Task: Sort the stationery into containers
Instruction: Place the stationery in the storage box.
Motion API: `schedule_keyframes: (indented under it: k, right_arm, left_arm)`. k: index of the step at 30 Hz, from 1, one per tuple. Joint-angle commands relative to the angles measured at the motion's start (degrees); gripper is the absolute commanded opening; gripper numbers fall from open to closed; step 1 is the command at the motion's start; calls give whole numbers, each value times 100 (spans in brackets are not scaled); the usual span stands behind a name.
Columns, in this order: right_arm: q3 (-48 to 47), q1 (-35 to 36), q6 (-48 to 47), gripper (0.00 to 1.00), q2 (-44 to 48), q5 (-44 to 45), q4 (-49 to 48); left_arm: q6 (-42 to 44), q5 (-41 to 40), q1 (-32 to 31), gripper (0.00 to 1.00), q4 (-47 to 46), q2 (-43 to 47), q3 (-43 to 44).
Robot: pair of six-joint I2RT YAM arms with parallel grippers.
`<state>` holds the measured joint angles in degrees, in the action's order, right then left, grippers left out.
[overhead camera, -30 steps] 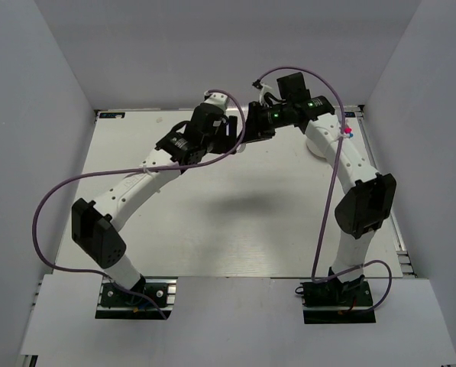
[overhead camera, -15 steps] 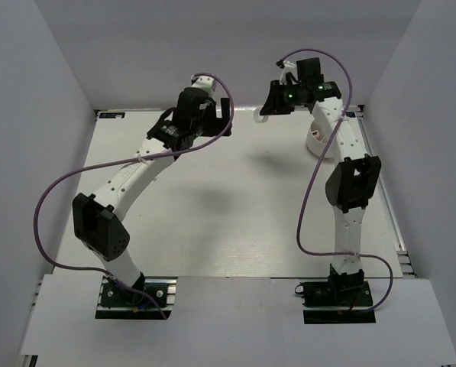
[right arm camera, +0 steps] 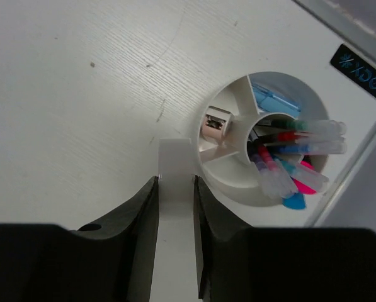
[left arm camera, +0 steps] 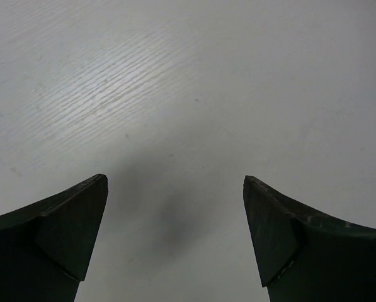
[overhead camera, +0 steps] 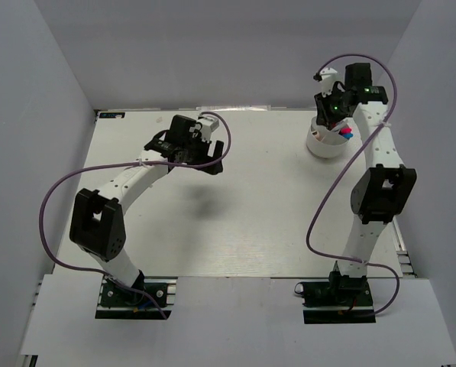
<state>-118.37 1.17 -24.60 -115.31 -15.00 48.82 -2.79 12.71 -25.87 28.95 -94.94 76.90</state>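
Right gripper [right arm camera: 175, 184], clamped on a white roll of tape, has swung to the dish [right arm camera: 228, 182] rim as the left gripper [left arm camera: 175, 182], open and empty, retreats from it: drop-off looks next.

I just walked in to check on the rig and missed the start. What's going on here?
The robot is sorting stationery into a round white divided dish at the far right of the table. The right claw is clamped on a white roll of tape and hangs right by the dish's rim. Pens already stand in the centre well, a light-blue item lies in one outer compartment and a small whitish thing in another. The left claw is open and empty.
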Motion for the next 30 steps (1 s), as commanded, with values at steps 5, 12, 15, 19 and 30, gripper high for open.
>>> schedule_keyframes:
  k: [5, 12, 15, 19, 30]
  right_arm:
    - [-161, -336, -2449, 0, 535, -266, 980]
    - [-388, -328, -3753, 0, 36, 252, 1322]
    - [-731, -319, -4043, 0, -238, 454, 1499]
    - [-557, -284, -4255, 0, -238, 682, 1385]
    - [-231, -293, -4386, 0, -422, 1114, 884]
  left_arm:
    - [630, 1498, 56, 98, 14, 134, 202]
    - [560, 1585, 56, 98, 111, -42, 395]
    - [577, 1612, 56, 98, 128, -43, 475]
    - [595, 1603, 56, 98, 137, -60, 448]
    - [560, 1533, 56, 98, 58, -69, 290]
